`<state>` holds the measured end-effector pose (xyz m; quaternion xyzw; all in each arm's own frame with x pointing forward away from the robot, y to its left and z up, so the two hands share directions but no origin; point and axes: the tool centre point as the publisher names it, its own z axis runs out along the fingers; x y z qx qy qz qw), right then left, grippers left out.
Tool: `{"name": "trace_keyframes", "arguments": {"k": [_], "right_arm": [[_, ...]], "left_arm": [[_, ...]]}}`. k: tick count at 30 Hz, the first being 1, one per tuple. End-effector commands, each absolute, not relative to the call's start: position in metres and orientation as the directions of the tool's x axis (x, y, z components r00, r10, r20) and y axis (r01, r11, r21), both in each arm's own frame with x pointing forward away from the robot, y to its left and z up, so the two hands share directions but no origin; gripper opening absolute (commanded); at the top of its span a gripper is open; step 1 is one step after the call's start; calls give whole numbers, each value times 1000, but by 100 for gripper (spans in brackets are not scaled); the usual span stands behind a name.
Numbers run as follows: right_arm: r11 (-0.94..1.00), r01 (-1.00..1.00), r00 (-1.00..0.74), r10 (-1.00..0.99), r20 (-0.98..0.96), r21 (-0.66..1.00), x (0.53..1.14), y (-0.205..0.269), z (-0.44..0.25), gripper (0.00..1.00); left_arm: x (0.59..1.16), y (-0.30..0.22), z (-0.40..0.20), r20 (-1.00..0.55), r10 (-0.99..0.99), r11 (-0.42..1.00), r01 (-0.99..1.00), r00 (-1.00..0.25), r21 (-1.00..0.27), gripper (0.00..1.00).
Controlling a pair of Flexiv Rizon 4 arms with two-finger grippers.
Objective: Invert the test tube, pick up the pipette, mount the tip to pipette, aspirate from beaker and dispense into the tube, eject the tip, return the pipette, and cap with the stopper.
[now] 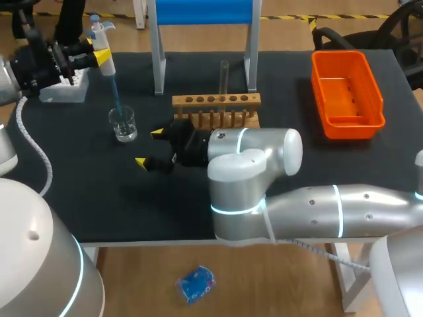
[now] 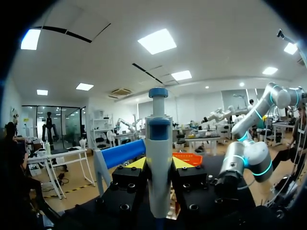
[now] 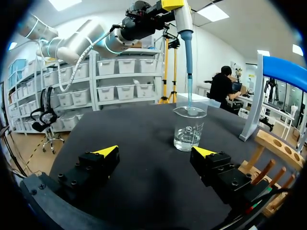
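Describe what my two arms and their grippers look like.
Both the left arm and right arm are rounded silver-grey tubes with glowing cyan rings at the joints. A white coiled cable runs along the left one. The left gripper and right gripper have black bolted blocks ending in yellow wedge tips.

Bright overhead light; soft shadows on the table (image 1: 99, 198); beaker (image 1: 123, 124) perhaps glinting.

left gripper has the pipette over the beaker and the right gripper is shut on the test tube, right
No: the right gripper is open and empty, as the right wrist view shows; the test tube stands in the wooden rack. The left gripper does hold the pipette over the beaker.
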<state>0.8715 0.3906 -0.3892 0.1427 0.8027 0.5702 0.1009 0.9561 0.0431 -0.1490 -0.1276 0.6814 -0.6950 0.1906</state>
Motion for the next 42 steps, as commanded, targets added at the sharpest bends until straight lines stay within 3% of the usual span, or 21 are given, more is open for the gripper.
{"name": "trace_keyframes", "arguments": {"k": [1, 42], "right_arm": [[310, 114, -939, 344, 1, 944, 872, 392, -390, 100], [310, 114, -939, 344, 1, 944, 872, 392, -390, 100]], "left_arm": [[959, 41, -154, -81, -450, -1, 92, -890, -996, 0], [963, 43, -201, 8, -497, -44, 16, -868, -999, 0]]}}
